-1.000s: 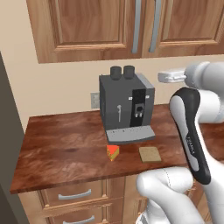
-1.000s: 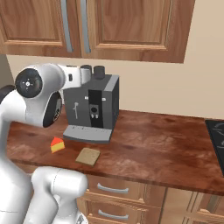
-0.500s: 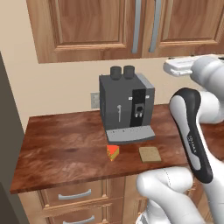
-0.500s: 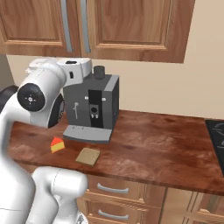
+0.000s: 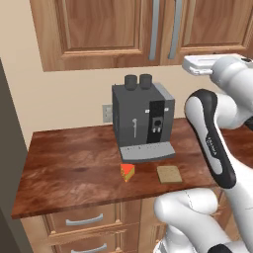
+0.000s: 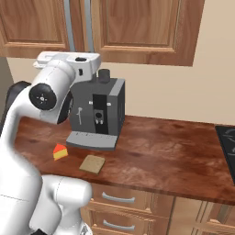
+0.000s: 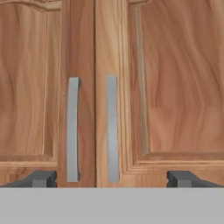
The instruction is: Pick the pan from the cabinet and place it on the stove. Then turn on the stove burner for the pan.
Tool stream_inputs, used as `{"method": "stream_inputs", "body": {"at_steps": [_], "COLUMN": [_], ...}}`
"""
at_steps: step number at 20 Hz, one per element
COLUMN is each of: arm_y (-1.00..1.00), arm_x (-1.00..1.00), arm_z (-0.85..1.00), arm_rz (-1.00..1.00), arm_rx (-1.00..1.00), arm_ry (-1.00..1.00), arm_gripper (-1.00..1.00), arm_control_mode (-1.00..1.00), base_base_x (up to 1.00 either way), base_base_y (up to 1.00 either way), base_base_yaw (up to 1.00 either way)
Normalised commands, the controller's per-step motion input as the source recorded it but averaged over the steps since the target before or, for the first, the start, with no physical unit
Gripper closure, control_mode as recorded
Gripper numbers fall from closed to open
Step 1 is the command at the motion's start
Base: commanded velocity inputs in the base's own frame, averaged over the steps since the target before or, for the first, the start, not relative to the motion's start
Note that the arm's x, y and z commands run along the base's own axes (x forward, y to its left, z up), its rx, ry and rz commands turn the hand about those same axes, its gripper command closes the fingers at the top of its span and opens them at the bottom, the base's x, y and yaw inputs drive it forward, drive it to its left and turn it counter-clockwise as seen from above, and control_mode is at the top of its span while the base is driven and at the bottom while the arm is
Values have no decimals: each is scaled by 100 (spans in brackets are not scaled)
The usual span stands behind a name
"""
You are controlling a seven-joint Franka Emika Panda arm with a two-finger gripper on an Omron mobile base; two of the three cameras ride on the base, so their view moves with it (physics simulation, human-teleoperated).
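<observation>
The cabinet [image 7: 175, 87] is a brown wooden wall cabinet with both doors shut, also seen as the cabinet [image 5: 99, 24] and the cabinet [image 6: 137, 27]. Two silver bar handles [image 7: 112, 127] run side by side along the seam between the doors. My gripper [image 7: 113, 178] is open and empty, level with the lower ends of the handles and a short way in front of them. Its white hand [image 5: 207, 64] is raised just below the doors. The pan is hidden. A corner of the black stove [image 6: 227, 142] shows at the counter's far right.
A dark grey coffee machine [image 5: 143, 121] stands on the wooden counter [image 5: 74, 173] below the cabinet. A cheese wedge [image 5: 127, 172] and a brown square slice [image 5: 169, 174] lie in front of it. Drawers [image 5: 84, 220] with curved pulls sit under the counter.
The arm has lifted the hand up and a little nearer to the cabinet doors. The gripper has stayed open. Nothing on the counter moved.
</observation>
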Motion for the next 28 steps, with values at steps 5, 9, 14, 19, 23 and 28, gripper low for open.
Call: {"method": "stream_inputs", "body": {"at_steps": [5,9,14,19,23,28], "arm_y": [0,0,0,0,0,2], "arm_x": [52,36,34,54,49,44], "arm_z": [-1,-4,-7,-4,-1,0], "arm_rz": [0,0,0,0,0,0], "arm_rx": [1,0,0,0,0,0], "arm_ry": [-3,-10,-11,-1,0,1], "arm_gripper": [-100,-100,-100,-100,-100,-100], "arm_control_mode": [-100,-100,-100,-100,-100,-100], "base_base_x": [0,0,0,0,0,0], "base_base_y": [0,0,0,0,0,0], "base_base_yaw": [0,0,0,0,0,0]}}
